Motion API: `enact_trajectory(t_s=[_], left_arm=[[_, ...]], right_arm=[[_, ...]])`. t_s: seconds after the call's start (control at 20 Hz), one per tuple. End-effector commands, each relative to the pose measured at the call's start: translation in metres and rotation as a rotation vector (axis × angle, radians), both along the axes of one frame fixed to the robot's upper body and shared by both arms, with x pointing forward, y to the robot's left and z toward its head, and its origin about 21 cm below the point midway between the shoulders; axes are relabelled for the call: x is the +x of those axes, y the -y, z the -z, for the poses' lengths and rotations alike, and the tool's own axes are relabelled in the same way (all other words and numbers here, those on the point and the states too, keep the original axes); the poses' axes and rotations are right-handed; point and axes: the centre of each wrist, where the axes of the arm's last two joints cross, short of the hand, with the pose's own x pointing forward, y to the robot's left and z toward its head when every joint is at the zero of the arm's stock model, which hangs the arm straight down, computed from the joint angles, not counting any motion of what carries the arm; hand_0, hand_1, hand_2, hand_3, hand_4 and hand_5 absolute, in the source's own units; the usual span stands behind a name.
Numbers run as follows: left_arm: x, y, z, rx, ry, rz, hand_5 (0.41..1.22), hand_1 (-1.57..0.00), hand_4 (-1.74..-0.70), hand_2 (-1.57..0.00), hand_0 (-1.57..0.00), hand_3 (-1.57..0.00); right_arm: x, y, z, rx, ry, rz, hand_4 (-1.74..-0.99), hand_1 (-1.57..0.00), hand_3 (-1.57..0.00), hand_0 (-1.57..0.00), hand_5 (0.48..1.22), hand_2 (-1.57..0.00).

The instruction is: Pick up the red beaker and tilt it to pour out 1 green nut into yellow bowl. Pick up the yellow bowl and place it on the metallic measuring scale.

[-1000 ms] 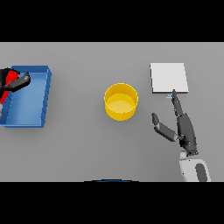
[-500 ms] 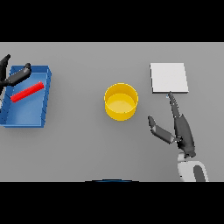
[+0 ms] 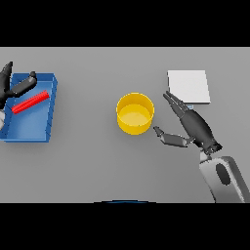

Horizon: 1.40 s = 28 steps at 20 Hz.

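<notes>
A grey worktop [image 3: 93, 166] seen from above. At the centre of the frame stands a yellow bowl [image 3: 135, 113], upright; whether anything lies in it cannot be told. Just to its right is the right robot hand [image 3: 194, 126], fingers straight and close together, thumb reaching toward the bowl without touching it, holding nothing. In the upper right lies a flat pale square, the metallic measuring scale [image 3: 189, 86], near the fingertips. At the left edge sits a blue tray [image 3: 43, 131] with the red beaker [image 3: 31, 102] lying on its side inside. The left robot hand [image 3: 15, 87] hangs over the tray's upper left, fingers relaxed, holding nothing.
</notes>
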Motion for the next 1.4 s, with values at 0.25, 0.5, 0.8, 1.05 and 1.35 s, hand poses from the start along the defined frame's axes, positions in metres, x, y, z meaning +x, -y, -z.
enact_trajectory(t_s=[0.25, 0.5, 0.8, 1.05, 1.35], left_arm=[[0.001, -0.001, 0.001, 0.003, 0.000, 0.003, 0.719, 0.00, -0.79, 0.00, 0.00, 0.00], [0.002, 0.006, -0.003, 0.001, 0.000, 0.015, 0.721, 0.00, -0.80, 0.00, 0.00, 0.00], [-0.001, 0.002, 0.000, 0.007, -0.004, 0.018, 0.720, 0.00, -0.79, 0.00, 0.00, 0.00], [0.003, -0.001, -0.007, 0.013, 0.000, 0.015, 0.733, 0.00, -0.80, 0.00, 0.00, 0.00], [-0.002, -0.002, -0.004, 0.016, 0.004, 0.011, 0.738, 0.00, -0.80, 0.00, 0.00, 0.00]], right_arm=[[0.031, -0.023, -0.022, -0.348, 0.071, -0.238, -1.270, 0.00, 0.00, 0.00, 0.664, 0.00], [0.050, -0.041, -0.020, -0.457, 0.045, -0.357, -1.274, 0.00, 0.00, 0.00, 0.662, 0.00], [0.071, -0.057, -0.021, -0.566, 0.002, -0.471, -1.250, 0.00, 0.00, 0.00, 0.686, 0.00], [0.077, -0.072, -0.010, -0.626, -0.057, -0.530, -1.260, 0.00, 0.00, 0.00, 0.679, 0.00], [0.085, -0.080, -0.004, -0.712, -0.100, -0.555, -1.303, 0.00, 0.00, 0.00, 0.674, 0.00]])
